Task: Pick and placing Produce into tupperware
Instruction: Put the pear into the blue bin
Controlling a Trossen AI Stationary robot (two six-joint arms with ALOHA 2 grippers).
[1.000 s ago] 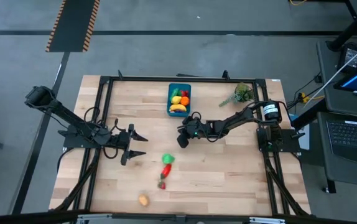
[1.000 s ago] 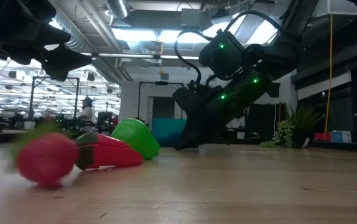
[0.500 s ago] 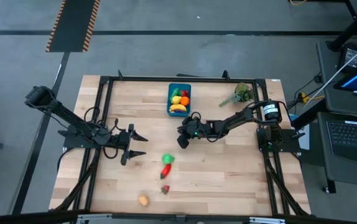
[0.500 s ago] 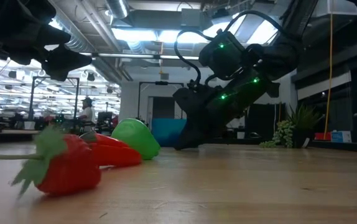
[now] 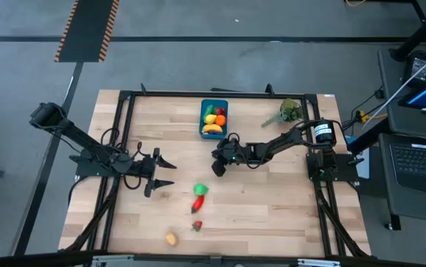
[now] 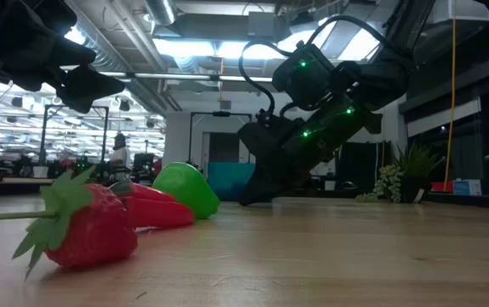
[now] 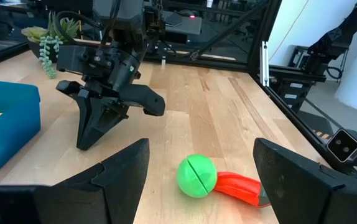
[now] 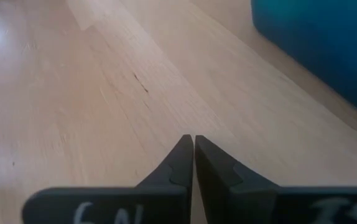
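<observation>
My right claw (image 5: pixel 218 169) is pressed together with nothing in it, tips low over bare wood just in front of the blue tub (image 5: pixel 214 119). My left claw (image 5: pixel 156 172) waits on the left side of the tabletop (image 5: pixel 272 215), its fingers spread apart and empty, pointing toward the middle.

The tub sits near the far edge and already holds a banana (image 5: pixel 212 129), an orange and some green and red pieces. Four pieces are not yet in it: a red pepper (image 5: pixel 198 201) and a round green piece (image 5: pixel 200 190) near the middle, a strawberry (image 5: pixel 195 225) a little nearer to the front edge, and a small orange-yellow piece (image 5: pixel 171 239) close to the front edge.

I judge the next step is to fetch the pepper, one of the two nearest to my right claw. To do it well, I should first lift the tips off the wood, open them wide, then come down over the middle of the pepper across its narrow side, not along its length, so it does not roll away. It is smooth plastic, so I close gently and firmly.

My right arm reaches from its base on the right side, stretched low toward the centre, wrist bent down. My left arm reaches in well above the wood from the left corner.
</observation>
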